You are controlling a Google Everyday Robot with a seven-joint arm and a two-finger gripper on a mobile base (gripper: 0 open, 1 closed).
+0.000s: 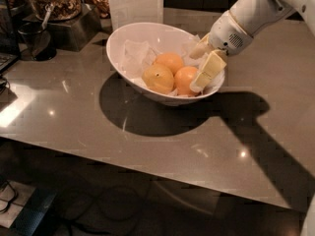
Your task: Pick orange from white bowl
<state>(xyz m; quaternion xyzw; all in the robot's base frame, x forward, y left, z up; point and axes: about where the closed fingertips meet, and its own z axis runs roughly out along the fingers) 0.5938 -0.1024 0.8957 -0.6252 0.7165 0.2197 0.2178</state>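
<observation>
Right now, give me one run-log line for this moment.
phase: reach | gripper: open, at rim of white bowl | orange: in bowl, beside one finger, not grasped

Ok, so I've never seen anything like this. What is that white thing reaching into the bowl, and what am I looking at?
It is a robot arm, coming in from the upper right. Its end is a gripper, two pale fingers that pinch things. There is one camera, looking down on a grey counter; where it is mounted is not known. On the counter sits a white bowl lined with crumpled paper, holding three fruits: an orange beside the gripper, a second orange fruit behind, and a paler yellowish one. The fingers are spread at the bowl's right rim and hold nothing yet.
</observation>
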